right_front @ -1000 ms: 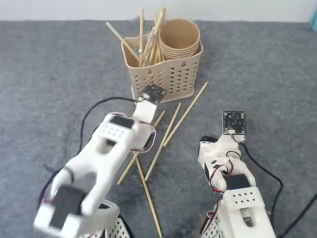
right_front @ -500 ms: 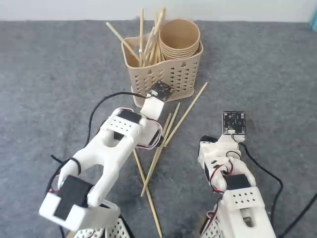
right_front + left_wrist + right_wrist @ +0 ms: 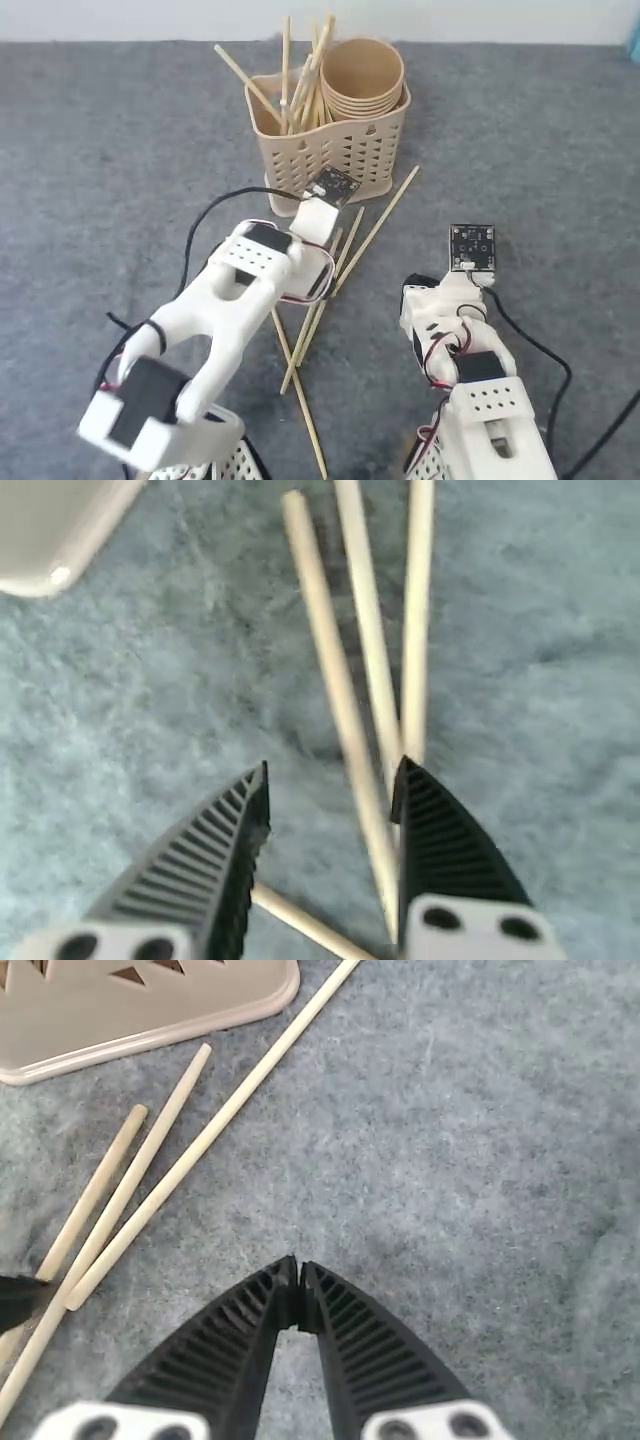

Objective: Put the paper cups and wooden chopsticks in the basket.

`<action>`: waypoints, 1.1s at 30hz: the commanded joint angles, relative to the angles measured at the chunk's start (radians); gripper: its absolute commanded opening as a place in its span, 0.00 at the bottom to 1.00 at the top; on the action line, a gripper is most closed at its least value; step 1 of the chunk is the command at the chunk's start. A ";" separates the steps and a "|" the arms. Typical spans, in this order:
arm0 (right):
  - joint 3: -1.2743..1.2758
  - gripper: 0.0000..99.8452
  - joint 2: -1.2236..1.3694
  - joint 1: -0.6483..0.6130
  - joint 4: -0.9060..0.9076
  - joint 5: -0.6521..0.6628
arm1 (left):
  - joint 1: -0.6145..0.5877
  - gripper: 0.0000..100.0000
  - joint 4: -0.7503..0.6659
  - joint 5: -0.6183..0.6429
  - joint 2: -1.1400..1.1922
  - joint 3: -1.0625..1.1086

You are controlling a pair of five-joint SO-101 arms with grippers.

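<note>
High view, lower frame: both arms rise from the grey table (image 3: pixel 90 150). The left end effector (image 3: pixel 333 770) is spread over loose wooden chopsticks (image 3: pixel 375 230) at centre. The right end effector (image 3: pixel 298 1262) is pressed together, gripping nothing. Farther up, the basket (image 3: pixel 340 150) holds stacked paper cups (image 3: pixel 362 70) and more chopsticks.

Soft, even light falls from above on the grey counter (image 3: pixel 90 150), bright throughout. The basket (image 3: pixel 340 155) throws only a faint shadow at its foot, and a diffuse dark patch lies under the white left arm (image 3: pixel 230 300). Close in, the loose chopsticks (image 3: pixel 345 680) lay thin, soft-edged shadows just beside themselves. Dull highlights pick out the ridges of the dark left pincer (image 3: pixel 333 768) and right pincer (image 3: pixel 299 1260).
</note>
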 commanded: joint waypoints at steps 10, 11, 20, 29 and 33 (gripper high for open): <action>-0.003 0.01 -0.024 0.004 -0.027 0.015 | 0.017 0.19 -0.117 0.021 -0.140 0.059; -0.003 0.01 -0.024 0.004 -0.027 0.015 | 0.002 0.19 -0.143 0.023 -0.140 0.068; -0.003 0.01 -0.024 0.004 -0.027 0.015 | -0.041 0.18 -0.262 0.026 0.003 0.051; -0.003 0.01 -0.024 0.004 -0.027 0.015 | 0.002 0.08 -0.203 0.017 0.044 0.008; -0.003 0.01 -0.024 0.004 -0.027 0.015 | 0.002 0.08 -0.203 0.017 0.044 0.012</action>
